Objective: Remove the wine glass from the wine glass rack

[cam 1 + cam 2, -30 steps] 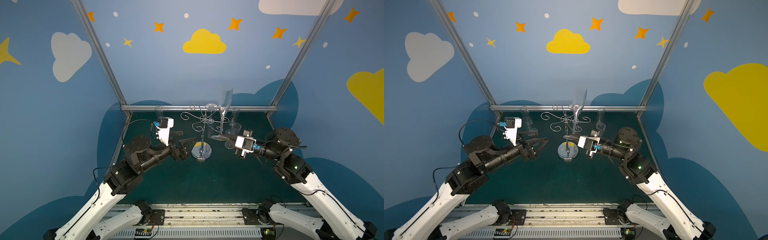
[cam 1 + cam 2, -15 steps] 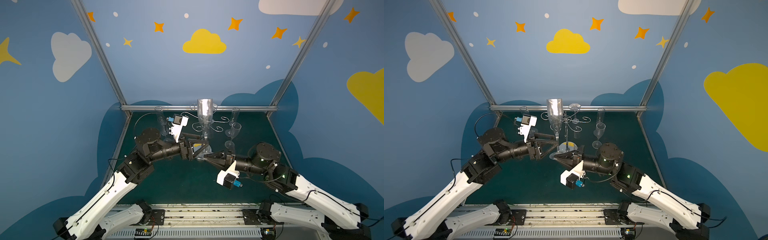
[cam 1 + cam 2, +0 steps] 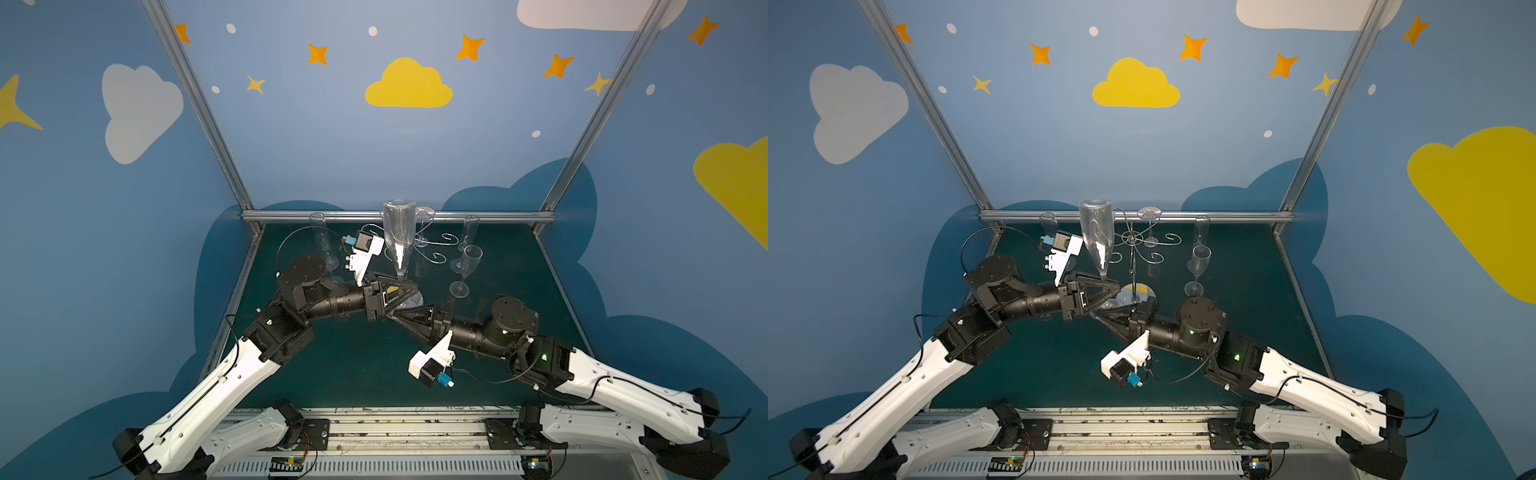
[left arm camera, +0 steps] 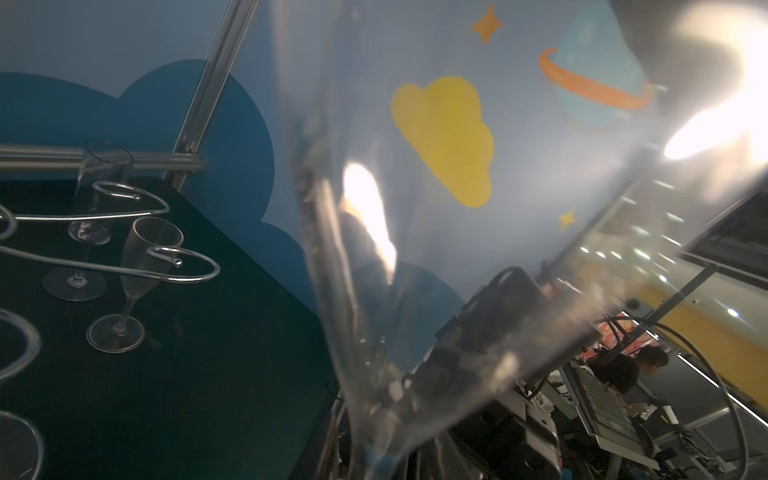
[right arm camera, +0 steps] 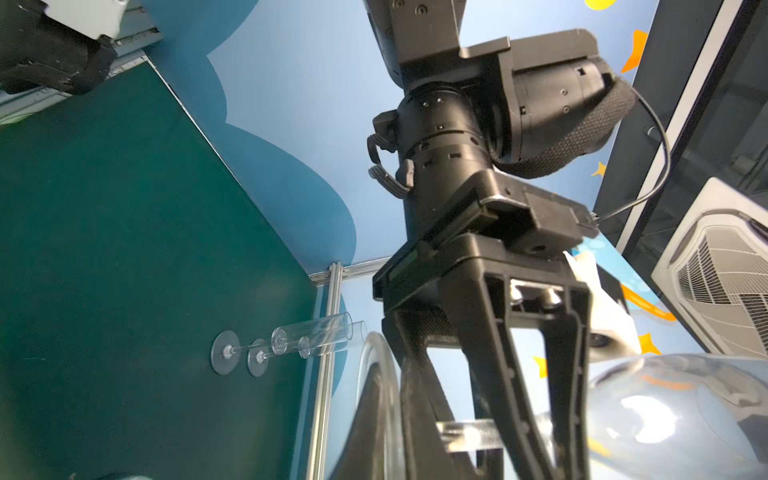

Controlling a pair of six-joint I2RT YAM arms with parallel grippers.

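Your left gripper [image 3: 409, 291] has narrowed its jaws around the wine glass [image 3: 398, 232] stem; whether they clamp, you can't tell. Right gripper [image 3: 395, 316] seemingly pinches its foot, upright beside the wine glass rack [image 3: 1133, 266].

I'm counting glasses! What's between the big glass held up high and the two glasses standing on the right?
The wine glass rack, one glass hanging upside down on it; both top views show it.
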